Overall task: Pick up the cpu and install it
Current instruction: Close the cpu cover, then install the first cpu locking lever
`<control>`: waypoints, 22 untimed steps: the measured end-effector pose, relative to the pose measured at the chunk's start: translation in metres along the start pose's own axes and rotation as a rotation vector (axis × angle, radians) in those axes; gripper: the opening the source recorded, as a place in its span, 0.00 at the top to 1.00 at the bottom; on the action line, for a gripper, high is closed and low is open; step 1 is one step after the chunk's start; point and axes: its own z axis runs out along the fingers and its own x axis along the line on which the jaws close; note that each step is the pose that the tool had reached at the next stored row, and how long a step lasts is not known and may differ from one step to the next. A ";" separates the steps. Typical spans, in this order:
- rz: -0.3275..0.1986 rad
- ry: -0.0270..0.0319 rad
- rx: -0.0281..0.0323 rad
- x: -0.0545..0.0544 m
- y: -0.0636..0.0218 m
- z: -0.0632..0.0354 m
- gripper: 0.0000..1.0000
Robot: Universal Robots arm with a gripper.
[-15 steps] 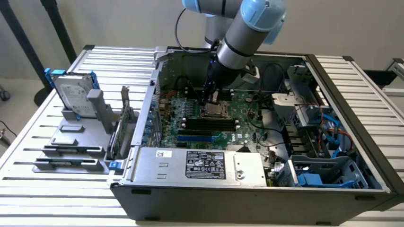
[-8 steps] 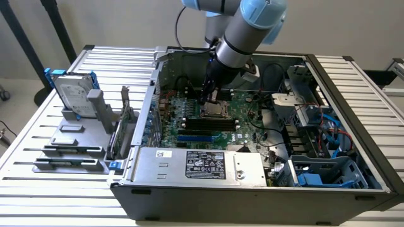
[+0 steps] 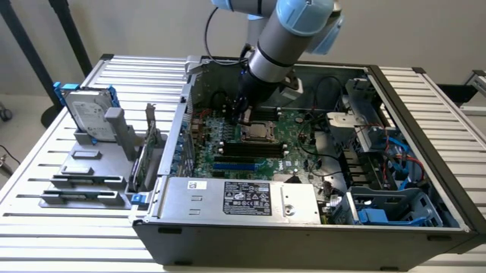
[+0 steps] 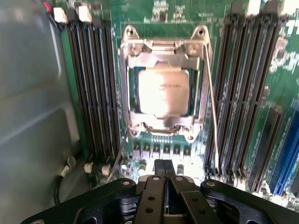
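Observation:
The cpu point(image 4: 163, 92), a flat square chip with a shiny silver top, lies inside the metal socket frame point(image 4: 126, 70) on the green motherboard point(image 4: 161, 14). In the exterior view the cpu point(image 3: 258, 132) sits in the middle of the open computer case. My gripper point(image 4: 163, 166) hangs a little above the board just beside the socket, its black fingers pressed together with nothing between them. From the exterior view, the gripper point(image 3: 244, 118) hovers at the socket's far edge, apart from the chip.
Dark memory slots point(image 4: 91, 88) flank the socket on both sides. A thin retention lever point(image 4: 212, 107) runs along one side. The grey power-supply box point(image 3: 243, 198) fills the case's near wall. A hard drive in a blue bracket point(image 3: 90, 116) stands on the rack at the exterior view's left.

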 end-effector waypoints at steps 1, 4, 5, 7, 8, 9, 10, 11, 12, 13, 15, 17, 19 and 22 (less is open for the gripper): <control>-0.001 0.0043 0.0017 0.000 -0.0028 0.0002 0.89; -0.005 0.0171 0.0068 -0.002 -0.0114 0.0004 0.89; -0.006 0.0216 0.0081 -0.002 -0.0142 0.0000 0.89; -0.008 0.0261 0.0094 -0.002 -0.0175 -0.0010 0.89; -0.008 0.0264 0.0093 -0.002 -0.0175 -0.0009 0.89; -0.008 0.0265 0.0093 -0.002 -0.0175 -0.0009 0.89; -0.008 0.0264 0.0094 -0.002 -0.0175 -0.0010 0.89; -0.008 0.0264 0.0094 -0.002 -0.0175 -0.0010 0.89; -0.008 0.0264 0.0094 -0.002 -0.0175 -0.0010 0.89; -0.008 0.0265 0.0094 -0.002 -0.0175 -0.0010 0.89; -0.008 0.0264 0.0094 -0.002 -0.0175 -0.0010 0.89; -0.008 0.0264 0.0094 -0.002 -0.0175 -0.0010 0.89; -0.008 0.0264 0.0094 -0.002 -0.0176 -0.0010 0.89; -0.007 0.0262 0.0087 -0.002 -0.0190 -0.0005 0.89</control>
